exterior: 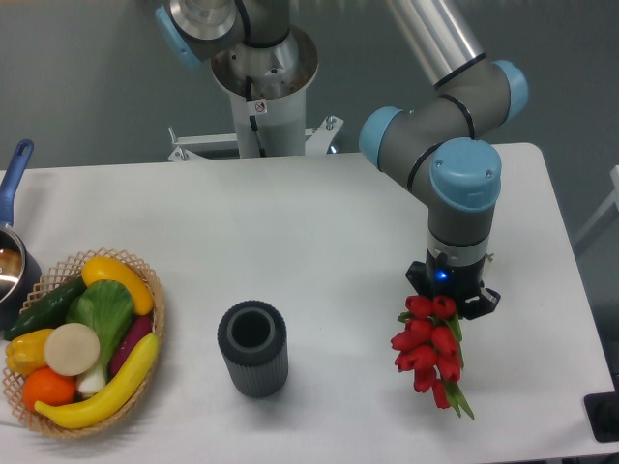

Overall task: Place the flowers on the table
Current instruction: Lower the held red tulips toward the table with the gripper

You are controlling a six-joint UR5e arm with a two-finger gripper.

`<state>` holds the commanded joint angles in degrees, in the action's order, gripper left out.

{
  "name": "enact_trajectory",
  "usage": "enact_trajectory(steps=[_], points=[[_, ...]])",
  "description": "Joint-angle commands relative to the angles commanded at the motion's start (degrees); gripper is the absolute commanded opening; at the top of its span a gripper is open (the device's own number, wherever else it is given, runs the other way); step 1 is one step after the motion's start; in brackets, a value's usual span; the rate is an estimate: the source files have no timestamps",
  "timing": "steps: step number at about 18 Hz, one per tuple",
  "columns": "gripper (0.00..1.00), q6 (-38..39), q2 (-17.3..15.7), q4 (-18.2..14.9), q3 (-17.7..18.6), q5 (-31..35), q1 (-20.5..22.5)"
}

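The flowers (427, 349), a small bunch of red tulip buds with green stems, hang at the right of the white table (319, 227), their stem ends pointing toward the front edge. My gripper (449, 302) points straight down over the bud end. The black wrist flange hides its fingers. The bunch follows the gripper, so it is shut on the flowers. Whether the stems touch the tabletop I cannot tell.
A dark ribbed vase (252, 348) stands upright at the front centre, left of the flowers. At the front left, a wicker basket (156, 293) holds fruit and vegetables. A blue-handled pot (13, 253) sits at the left edge. The robot base (262, 82) is behind the table.
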<state>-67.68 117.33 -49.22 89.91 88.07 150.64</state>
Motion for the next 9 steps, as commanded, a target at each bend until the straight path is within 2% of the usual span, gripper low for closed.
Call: enact_trajectory(steps=[9], points=[[0.18,0.3,0.9,0.3,0.2,0.0,-0.5]])
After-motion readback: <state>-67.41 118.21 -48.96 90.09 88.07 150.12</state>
